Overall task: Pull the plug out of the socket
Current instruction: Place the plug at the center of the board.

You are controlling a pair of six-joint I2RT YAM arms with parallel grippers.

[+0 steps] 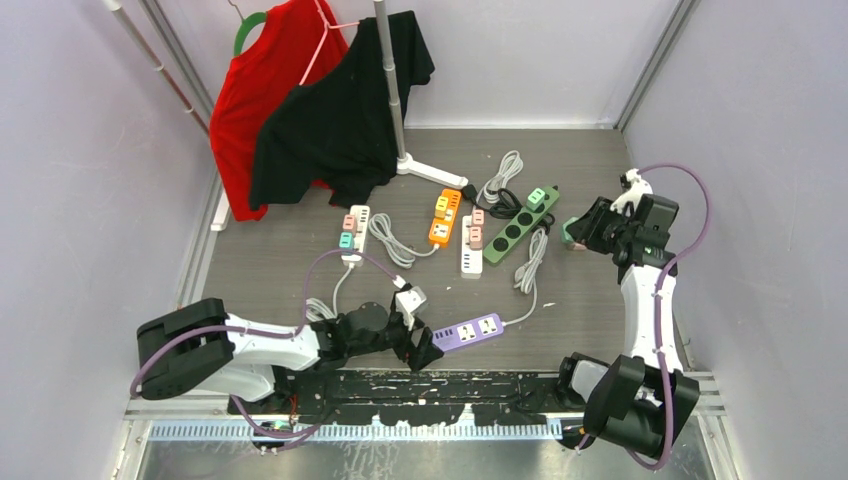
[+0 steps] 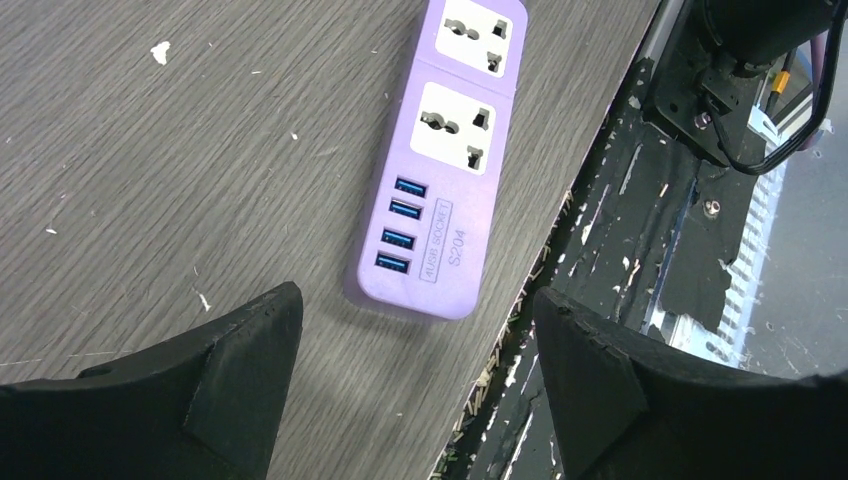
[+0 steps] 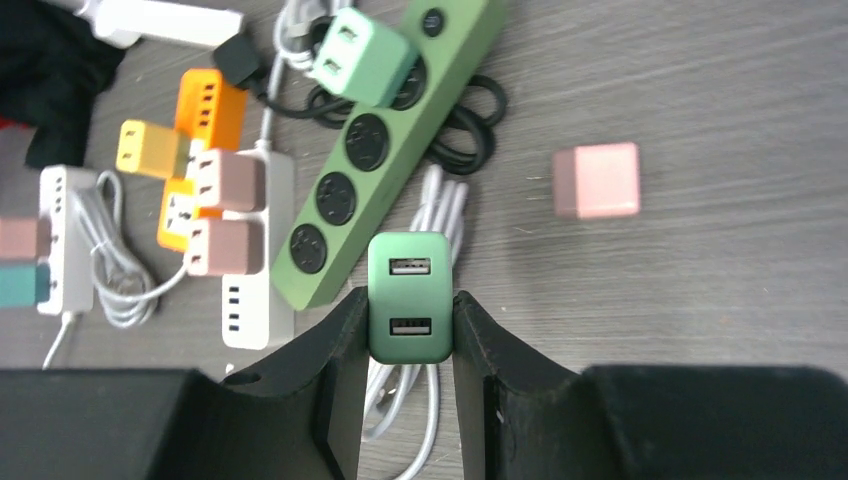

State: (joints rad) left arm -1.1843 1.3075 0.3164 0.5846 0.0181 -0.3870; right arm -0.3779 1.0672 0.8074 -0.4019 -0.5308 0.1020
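My right gripper (image 3: 409, 305) is shut on a dark green plug (image 3: 408, 262) with two USB ports, held off the table to the right of the green socket strip (image 3: 385, 150). A light green plug (image 3: 362, 57) still sits in that strip's far end. In the top view the right gripper (image 1: 583, 232) hangs beside the green strip (image 1: 518, 227). My left gripper (image 2: 415, 340) is open with nothing between its fingers, just short of the end of a purple socket strip (image 2: 440, 170) by the table's near edge. Both also show in the top view, the left gripper (image 1: 422, 345) left of the purple strip (image 1: 468, 330).
A loose pink plug (image 3: 597, 180) lies on the table right of the green strip. An orange strip (image 1: 445, 218) and two white strips (image 1: 472, 240) (image 1: 352, 232) carry plugs, with coiled cables around. A rack with red and black shirts (image 1: 340, 110) stands at the back left.
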